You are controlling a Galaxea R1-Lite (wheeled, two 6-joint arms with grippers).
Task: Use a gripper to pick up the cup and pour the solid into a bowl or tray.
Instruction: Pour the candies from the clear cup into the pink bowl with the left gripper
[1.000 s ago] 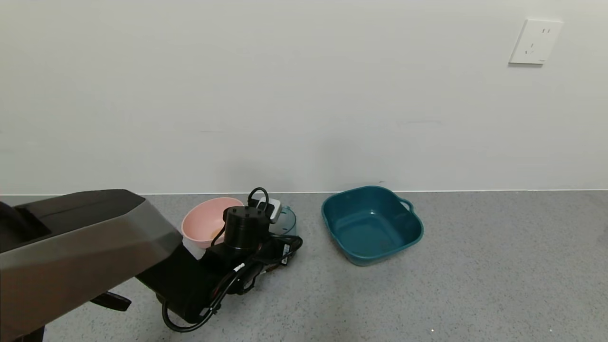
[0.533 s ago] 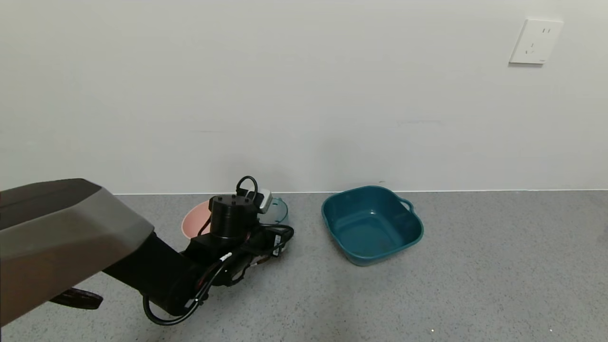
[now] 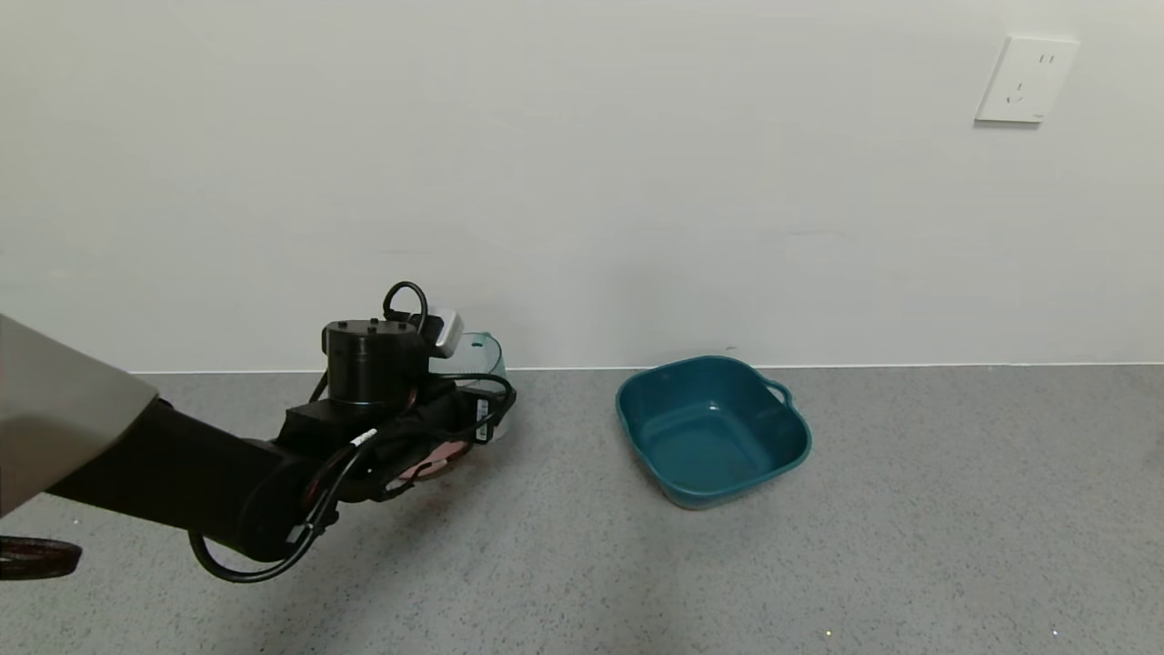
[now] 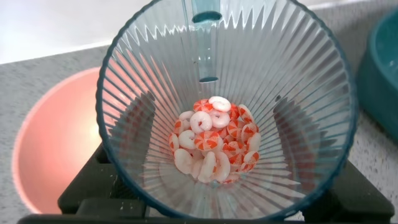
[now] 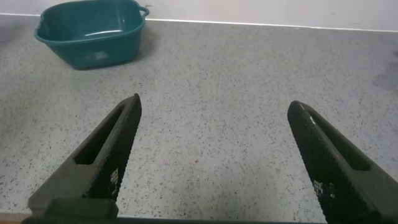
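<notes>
My left gripper (image 3: 459,400) is shut on the clear blue-green ribbed cup (image 3: 479,351) and holds it upright, lifted off the counter. In the left wrist view the cup (image 4: 311,68) fills the frame, and the dark fingers (image 4: 134,121) show through its walls on both sides. The solid (image 4: 214,146), a heap of orange-pink and white pieces, lies at the cup's bottom. The pink bowl (image 4: 56,155) sits below and beside the cup; in the head view only a sliver of the bowl (image 3: 427,466) shows under the arm. My right gripper (image 5: 214,124) is open and empty over bare counter.
A dark teal squarish tub (image 3: 712,428) stands on the grey speckled counter to the right of the cup, near the white wall; it also shows in the right wrist view (image 5: 93,34). A wall socket (image 3: 1026,80) is at the upper right.
My left gripper has risen and moved to the left with the cup in it, so the arm now covers most of the pink bowl. The tub has not moved.
</notes>
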